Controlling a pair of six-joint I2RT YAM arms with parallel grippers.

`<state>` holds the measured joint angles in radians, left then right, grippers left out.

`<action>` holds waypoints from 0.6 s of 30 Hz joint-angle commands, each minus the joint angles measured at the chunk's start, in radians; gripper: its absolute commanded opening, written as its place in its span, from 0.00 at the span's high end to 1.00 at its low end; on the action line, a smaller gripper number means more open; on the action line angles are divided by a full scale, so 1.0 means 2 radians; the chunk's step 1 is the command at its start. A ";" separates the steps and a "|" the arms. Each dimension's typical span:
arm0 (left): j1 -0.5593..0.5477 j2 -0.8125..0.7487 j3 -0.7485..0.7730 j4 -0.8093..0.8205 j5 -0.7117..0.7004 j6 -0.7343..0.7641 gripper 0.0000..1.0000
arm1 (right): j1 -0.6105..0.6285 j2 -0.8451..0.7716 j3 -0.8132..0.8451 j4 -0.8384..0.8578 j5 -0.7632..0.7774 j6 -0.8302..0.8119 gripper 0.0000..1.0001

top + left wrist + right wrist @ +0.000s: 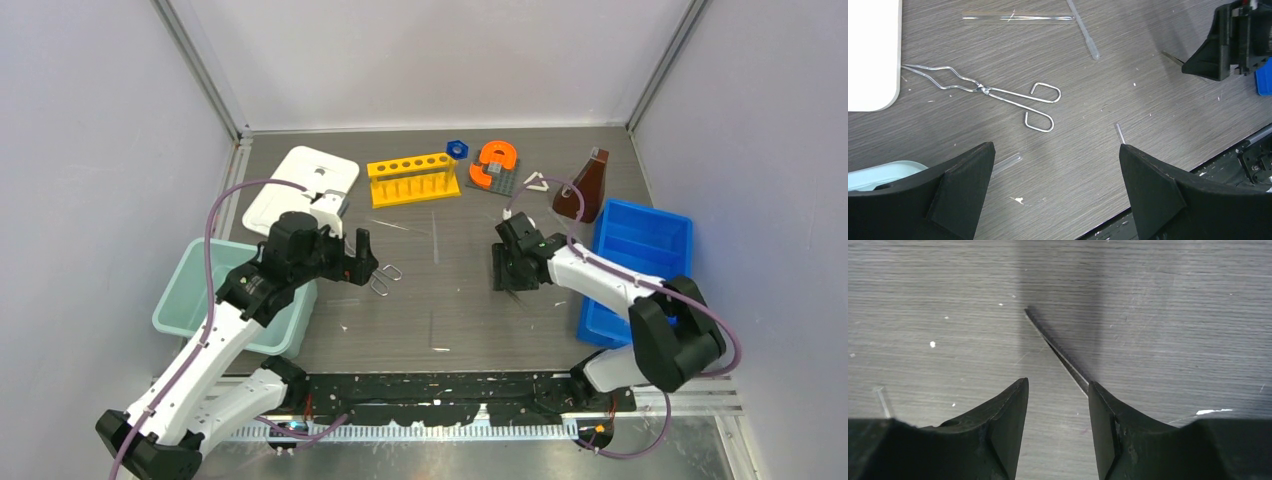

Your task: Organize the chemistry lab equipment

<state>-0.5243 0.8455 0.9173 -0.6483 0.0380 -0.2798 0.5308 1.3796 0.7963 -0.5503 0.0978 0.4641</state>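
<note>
The wire metal tongs (988, 92) lie flat on the table just ahead of my left gripper (1056, 146), which is wide open over bare table; from above the tongs (386, 279) sit right of that gripper (366, 260). My right gripper (1057, 382) is low over the table, open, with nothing between its fingers. A pair of tweezers lies slanted ahead of it, its near end at the tip of the right finger (1103, 415). At the back stand the yellow six-hole rack (412, 180), blue hexagonal piece (457, 148), white triangle (537, 182) and brown flask (585, 185).
A teal bin (190, 300) is at the left, a blue bin (640, 260) at the right, a white tray (295, 185) at the back left. The orange horseshoe piece (495, 163) stands on its grey base. A clear tube (1018, 19) and a pipette (1083, 32) lie beyond the tongs.
</note>
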 commanded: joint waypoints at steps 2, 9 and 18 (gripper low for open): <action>-0.002 -0.013 0.001 0.010 -0.011 0.006 0.00 | 0.002 0.044 0.012 0.025 0.028 0.002 0.46; -0.002 -0.014 0.000 0.010 -0.013 0.007 0.00 | 0.002 0.083 0.020 0.026 0.024 0.016 0.59; -0.003 -0.007 0.003 0.010 -0.034 0.017 0.05 | 0.003 0.052 0.001 0.057 -0.014 0.009 0.91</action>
<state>-0.5243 0.8318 0.9157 -0.6483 0.0174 -0.2760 0.5365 1.5269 0.8185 -0.4961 0.1036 0.4911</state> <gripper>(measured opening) 0.961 0.122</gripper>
